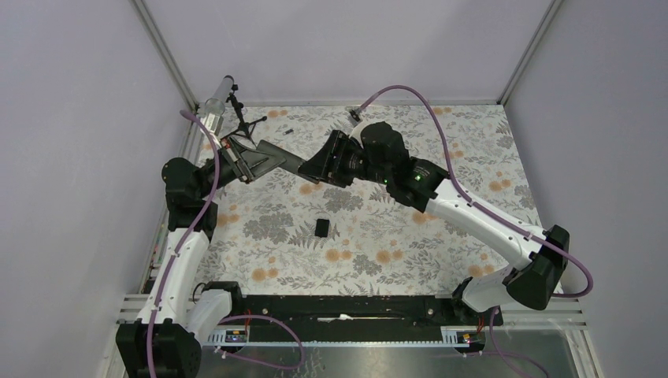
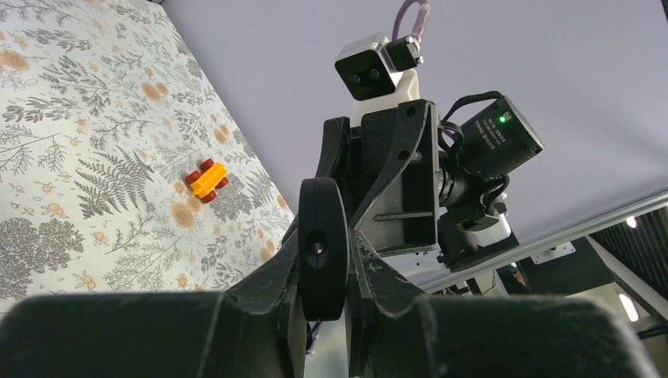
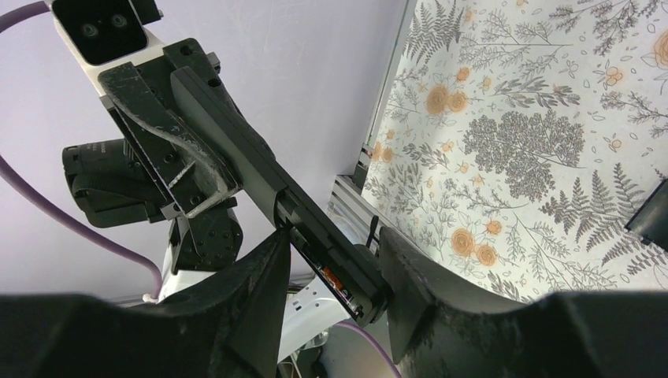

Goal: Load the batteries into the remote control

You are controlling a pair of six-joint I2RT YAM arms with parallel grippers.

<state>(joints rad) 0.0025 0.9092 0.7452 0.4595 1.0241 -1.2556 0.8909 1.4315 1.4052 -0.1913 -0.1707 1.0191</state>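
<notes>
Clenched jaws on the left: the left gripper [image 1: 246, 161] clamps the remote control [image 1: 277, 158] by its left half and holds it tilted in the air, its open battery bay facing the right wrist camera. Beyond the remote's left end stands a black mini tripod [image 1: 240, 120]. Beyond the remote's middle a small dark speck [image 1: 288, 129] lies on the table. It may be the second battery, but it is too small to tell. On the near side of the remote, well apart from it, lies the flat black cover [image 1: 322, 227].

At the remote's right end the right gripper [image 3: 334, 240] straddles the bay with a finger to each side, part open and not yet pinching it. One battery [image 3: 334, 282] with an orange marking sits in the bay.

The remote looks light, stiff and smooth, so it could pivot in a grip. It is best held across its long edges, away from the bay. A battery is hard, round and likely to roll or slip. Take it across the barrel at mid-length and press it home gently.
</notes>
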